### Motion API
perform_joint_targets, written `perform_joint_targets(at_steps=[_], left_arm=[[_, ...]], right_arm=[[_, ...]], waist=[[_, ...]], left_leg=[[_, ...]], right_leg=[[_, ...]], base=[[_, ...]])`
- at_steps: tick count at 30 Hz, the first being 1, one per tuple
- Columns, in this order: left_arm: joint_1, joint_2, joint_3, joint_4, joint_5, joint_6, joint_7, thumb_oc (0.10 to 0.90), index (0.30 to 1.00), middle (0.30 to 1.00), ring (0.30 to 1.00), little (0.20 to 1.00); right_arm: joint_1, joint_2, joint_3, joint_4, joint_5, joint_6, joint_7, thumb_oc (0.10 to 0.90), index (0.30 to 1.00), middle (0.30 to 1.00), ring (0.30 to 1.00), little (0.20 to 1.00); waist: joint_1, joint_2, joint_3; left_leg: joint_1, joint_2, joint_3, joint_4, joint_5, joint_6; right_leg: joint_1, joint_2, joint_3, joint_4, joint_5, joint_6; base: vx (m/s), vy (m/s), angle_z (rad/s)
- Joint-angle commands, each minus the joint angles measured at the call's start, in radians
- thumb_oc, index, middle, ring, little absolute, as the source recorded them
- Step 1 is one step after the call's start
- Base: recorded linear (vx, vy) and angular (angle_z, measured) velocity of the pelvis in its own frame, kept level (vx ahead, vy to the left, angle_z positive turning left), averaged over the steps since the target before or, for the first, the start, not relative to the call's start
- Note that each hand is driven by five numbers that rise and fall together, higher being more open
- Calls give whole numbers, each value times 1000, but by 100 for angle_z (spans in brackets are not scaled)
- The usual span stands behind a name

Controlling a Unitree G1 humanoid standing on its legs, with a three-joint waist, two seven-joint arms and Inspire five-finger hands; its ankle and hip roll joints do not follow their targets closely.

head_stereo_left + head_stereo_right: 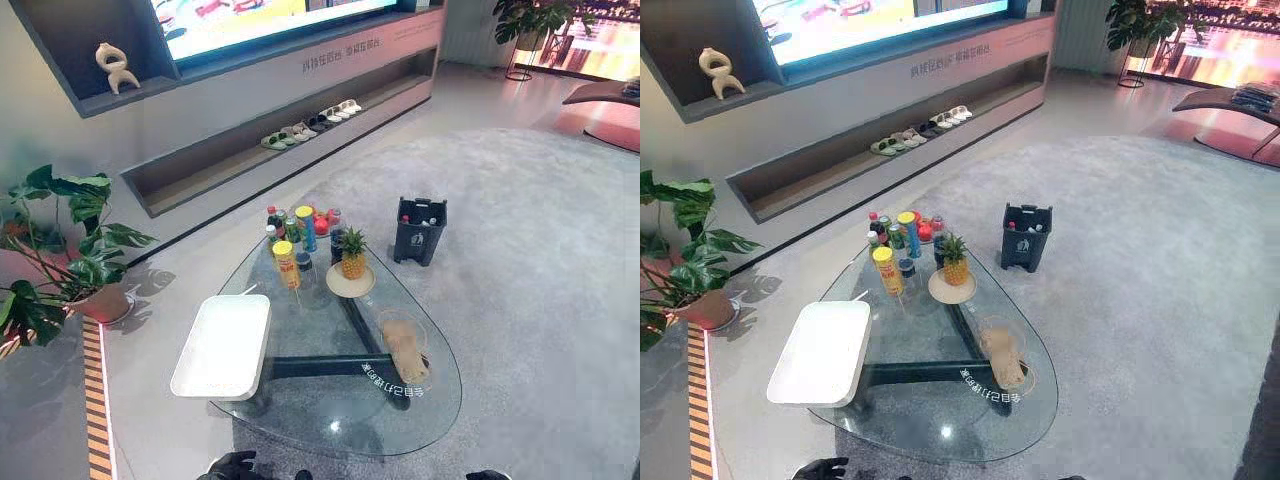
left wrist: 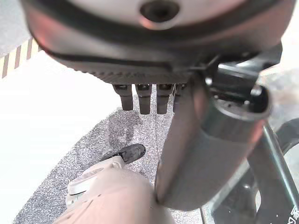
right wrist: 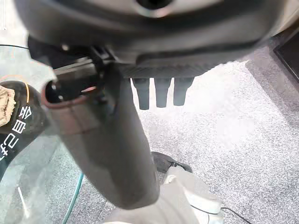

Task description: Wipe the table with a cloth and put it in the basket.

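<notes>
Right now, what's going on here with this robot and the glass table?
Nothing is being handled yet. The robot faces the glass table with its left hand and right hand hanging low by the near edge, fingers straight and holding nothing. The beige cloth lies untouched on the table's right side, nearer than the pineapple. The dark basket stands on the carpet beyond the table. Wiping has not begun.

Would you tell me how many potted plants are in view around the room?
2: a leafy plant stands left of the glass table; a second plant is in the far right corner. The left leaves may hide further pots.
</notes>
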Motion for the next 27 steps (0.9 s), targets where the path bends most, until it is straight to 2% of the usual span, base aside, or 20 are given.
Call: perform_joint_targets(at_steps=[1,11,27], left_arm=[[-71,29,16,59,39,-2,6,800,900,900,900,900],[-67,33,24,54,18,-13,9,800,900,900,900,900],[-66,32,35,60,23,11,33,800,900,900,900,900]], right_arm=[[-55,3,6,48,-2,-5,-13,800,900,900,900,900],[-54,-2,6,49,0,-5,-11,800,900,900,900,900],[-47,1,8,52,-4,-10,-15,800,900,900,900,900]], waist=[[35,-41,34],[37,-39,38],[34,-39,42]], left_leg=[[91,-44,41,6,-157,24],[89,-42,40,6,-156,23],[81,-42,41,6,-151,23]], right_leg=[[-38,-18,-10,4,25,29],[-39,-18,-14,4,25,29],[-47,-17,-11,4,28,29]], base=[[132,59,-69],[0,0,0],[0,0,0]])
